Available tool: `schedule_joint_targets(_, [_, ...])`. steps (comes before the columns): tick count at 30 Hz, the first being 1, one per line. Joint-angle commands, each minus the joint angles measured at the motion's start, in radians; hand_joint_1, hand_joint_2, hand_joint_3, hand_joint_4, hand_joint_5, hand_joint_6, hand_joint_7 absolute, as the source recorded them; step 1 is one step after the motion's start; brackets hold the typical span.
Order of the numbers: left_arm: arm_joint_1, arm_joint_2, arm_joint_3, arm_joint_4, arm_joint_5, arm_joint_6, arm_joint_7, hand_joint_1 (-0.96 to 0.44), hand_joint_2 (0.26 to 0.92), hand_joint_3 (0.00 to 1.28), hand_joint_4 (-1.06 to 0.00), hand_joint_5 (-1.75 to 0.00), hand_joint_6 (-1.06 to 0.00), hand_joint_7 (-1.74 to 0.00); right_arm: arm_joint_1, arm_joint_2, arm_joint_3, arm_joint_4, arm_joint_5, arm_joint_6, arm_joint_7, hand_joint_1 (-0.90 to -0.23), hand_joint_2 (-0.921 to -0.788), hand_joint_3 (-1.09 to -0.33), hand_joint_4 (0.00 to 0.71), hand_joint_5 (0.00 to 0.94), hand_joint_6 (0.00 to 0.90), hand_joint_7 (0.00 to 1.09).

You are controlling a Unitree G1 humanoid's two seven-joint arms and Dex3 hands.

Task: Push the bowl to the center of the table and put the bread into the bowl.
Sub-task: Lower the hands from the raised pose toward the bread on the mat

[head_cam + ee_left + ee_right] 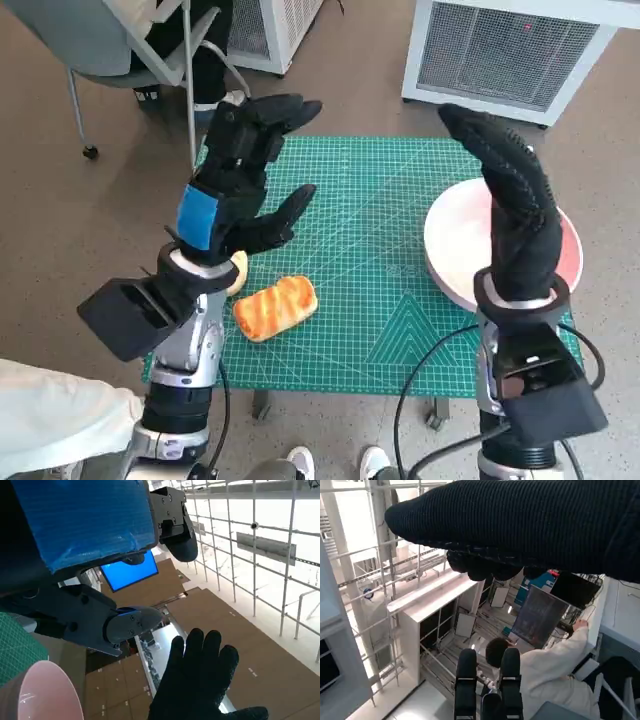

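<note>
Your head view looks down on a brown floor, with a small table at its middle covered by a green cutting mat ruled in pale grid lines. At 12 and 1 o'clock beyond the table stand two white grilled units; at 11 o'clock a grey chair has a person's dark legs beside it. A pale sleeve shows at 7 o'clock.

On the mat's 3 o'clock edge sits the bowl, round, pale pink inside with a redder patch on its far right, part hidden by your right forearm. At 8 o'clock on the mat lies the bread, an oblong golden loaf with darker toasted stripes, well apart from the bowl. A small pale round thing peeks out just beside it, mostly under your left wrist.

Your left hand is raised above the mat's 10 o'clock side, half open, holding nothing. Your right hand is lifted over the bowl, fingers straight and together, nothing in it.

The right wrist view shows a person in a pale top at a dark screen.
</note>
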Motion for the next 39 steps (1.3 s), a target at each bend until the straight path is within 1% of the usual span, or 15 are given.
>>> schedule_joint_targets(1, [0.016,0.001,0.0,-0.017,0.005,-0.008,0.005,-0.27,0.793,0.58,0.0,-0.81,0.0,-1.0,0.042,-0.018,-0.021,0.009,0.023,-0.005,0.005,-0.357,-0.921,-0.535,0.421,0.001,0.063,0.81])
schedule_joint_targets(2, [0.018,0.001,0.0,-0.019,0.005,-0.008,0.005,-0.27,0.793,0.58,0.0,-0.81,0.0,-1.0,0.046,-0.022,-0.026,0.009,0.027,-0.008,0.006,-0.36,-0.921,-0.535,0.418,0.0,0.061,0.81])
schedule_joint_targets(5, [0.019,0.003,0.002,-0.017,0.001,-0.007,0.002,-0.27,0.792,0.58,0.0,-0.81,0.0,-1.0,0.058,-0.052,-0.067,0.047,0.053,-0.036,0.013,-0.374,-0.921,-0.526,0.411,0.0,0.06,0.81])
schedule_joint_targets(8, [0.021,0.003,0.002,-0.019,0.0,-0.006,0.002,-0.27,0.791,0.58,0.0,-0.81,0.0,-1.0,0.065,-0.078,-0.105,0.093,0.073,-0.066,0.01,-0.386,-0.921,-0.512,0.411,0.001,0.089,0.76])
schedule_joint_targets(10, [0.021,0.004,0.004,-0.017,-0.002,-0.005,0.001,-0.27,0.791,0.58,0.0,-0.81,0.0,-1.0,0.064,-0.093,-0.139,0.144,0.074,-0.091,-0.007,-0.389,-0.921,-0.505,0.415,0.003,0.113,0.72])
schedule_joint_targets(16, [0.024,0.006,0.01,-0.015,-0.01,-0.002,-0.004,-0.25,0.789,0.59,0.0,-0.82,0.0,-1.0,0.055,-0.122,-0.231,0.286,0.045,-0.136,-0.09,-0.385,-0.921,-0.505,0.423,0.005,0.152,0.66])
schedule_joint_targets(18, [0.025,0.007,0.011,-0.016,-0.013,-0.001,-0.005,-0.25,0.788,0.59,0.0,-0.82,0.0,-1.0,0.05,-0.133,-0.258,0.334,0.031,-0.147,-0.126,-0.386,-0.921,-0.509,0.422,0.004,0.158,0.66])
schedule_joint_targets(19, [0.026,0.007,0.011,-0.017,-0.014,0.0,-0.005,-0.25,0.787,0.59,0.0,-0.82,0.0,-1.0,0.047,-0.14,-0.271,0.359,0.018,-0.151,-0.15,-0.389,-0.921,-0.511,0.422,0.004,0.16,0.65])
schedule_joint_targets(23, [0.032,0.006,0.011,-0.024,-0.017,0.004,-0.004,-0.24,0.784,0.6,0.0,-0.82,0.0,-1.0,0.038,-0.171,-0.313,0.453,-0.026,-0.152,-0.239,-0.395,-0.921,-0.52,0.429,0.007,0.176,0.65])
schedule_joint_targets(24, [0.033,0.006,0.011,-0.025,-0.017,0.004,-0.004,-0.24,0.783,0.61,0.0,-0.82,0.0,-1.0,0.036,-0.178,-0.319,0.473,-0.033,-0.154,-0.255,-0.393,-0.921,-0.522,0.429,0.007,0.179,0.65])
schedule_joint_targets(26, [0.035,0.007,0.012,-0.026,-0.019,0.005,-0.004,-0.24,0.781,0.61,0.0,-0.82,0.0,-1.0,0.032,-0.196,-0.331,0.525,-0.038,-0.161,-0.283,-0.39,-0.921,-0.525,0.429,0.006,0.181,0.65])
schedule_joint_targets(30, [0.038,0.009,0.015,-0.028,-0.022,0.008,-0.004,-0.24,0.78,0.62,0.0,-0.82,0.0,-1.0,0.017,-0.234,-0.349,0.643,-0.032,-0.164,-0.321,-0.378,-0.921,-0.529,0.419,0.002,0.184,0.65])
schedule_joint_targets(32, [0.038,0.011,0.017,-0.027,-0.023,0.01,-0.004,-0.24,0.779,0.62,0.0,-0.82,0.0,-1.0,0.008,-0.249,-0.354,0.699,-0.02,-0.165,-0.329,-0.368,-0.921,-0.531,0.407,0.001,0.193,0.63])
schedule_joint_targets(36, [0.042,0.013,0.019,-0.035,-0.023,0.016,-0.001,-0.24,0.778,0.62,0.0,-0.83,0.0,-1.01,-0.013,-0.266,-0.365,0.815,0.021,-0.166,-0.318,-0.366,-0.921,-0.535,0.393,0.001,0.209,0.58])
schedule_joint_targets(39, [0.045,0.014,0.02,-0.044,-0.021,0.022,0.003,-0.24,0.778,0.63,0.0,-0.83,0.0,-1.01,-0.032,-0.273,-0.373,0.9,0.062,-0.166,-0.281,-0.363,-0.921,-0.537,0.387,0.003,0.223,0.55])
